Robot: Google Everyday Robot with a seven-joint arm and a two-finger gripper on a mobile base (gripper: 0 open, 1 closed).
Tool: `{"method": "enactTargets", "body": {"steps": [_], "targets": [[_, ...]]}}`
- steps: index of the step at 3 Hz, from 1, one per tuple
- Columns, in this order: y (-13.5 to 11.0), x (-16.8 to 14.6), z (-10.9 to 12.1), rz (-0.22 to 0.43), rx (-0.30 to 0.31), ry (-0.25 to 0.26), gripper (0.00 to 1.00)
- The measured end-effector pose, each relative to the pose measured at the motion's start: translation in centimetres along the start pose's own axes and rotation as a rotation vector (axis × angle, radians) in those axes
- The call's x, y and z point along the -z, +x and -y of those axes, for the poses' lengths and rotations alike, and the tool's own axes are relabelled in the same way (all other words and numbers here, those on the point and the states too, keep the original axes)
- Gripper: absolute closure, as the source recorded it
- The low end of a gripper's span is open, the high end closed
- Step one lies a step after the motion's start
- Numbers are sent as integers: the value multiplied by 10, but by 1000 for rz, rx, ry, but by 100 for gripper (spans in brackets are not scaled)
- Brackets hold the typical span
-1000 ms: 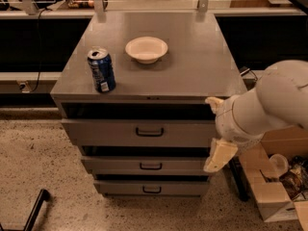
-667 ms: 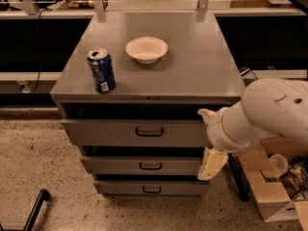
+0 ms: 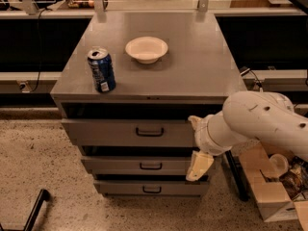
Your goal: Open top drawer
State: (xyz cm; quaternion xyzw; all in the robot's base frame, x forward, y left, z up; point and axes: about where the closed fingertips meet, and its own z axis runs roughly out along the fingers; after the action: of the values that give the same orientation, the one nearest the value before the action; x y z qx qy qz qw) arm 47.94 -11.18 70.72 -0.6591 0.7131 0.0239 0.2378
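In the camera view, the grey cabinet stands on a speckled floor, and the top drawer sits just under its top plate, its tall flat front facing the camera with the small black bar handle at centre. The front does not look drawn forward, so I judge the opening not yet begun. The gripper is in front of the right end of that drawer front, well to the right of the handle. Its two cream fingers are spread apart, one above the other and holding nothing — a stance that suits closing over a horizontal bar once the arm carries it left. Below lie the middle drawer and bottom drawer, shorter-fronted with similar handles, so aim matters. A blue soda can stands upright near the front-left edge of the cabinet top and a white bowl sits farther back — a jerky pull might topple the can. An open cardboard box rests on the floor beside the cabinet's right side, under the arm.
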Motion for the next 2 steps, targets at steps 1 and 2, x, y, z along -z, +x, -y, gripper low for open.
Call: {"method": "enactTargets", "body": {"steps": [1, 2], "targets": [[0, -15, 16, 18, -4, 19, 0], [3, -29, 31, 25, -11, 25, 0]]}}
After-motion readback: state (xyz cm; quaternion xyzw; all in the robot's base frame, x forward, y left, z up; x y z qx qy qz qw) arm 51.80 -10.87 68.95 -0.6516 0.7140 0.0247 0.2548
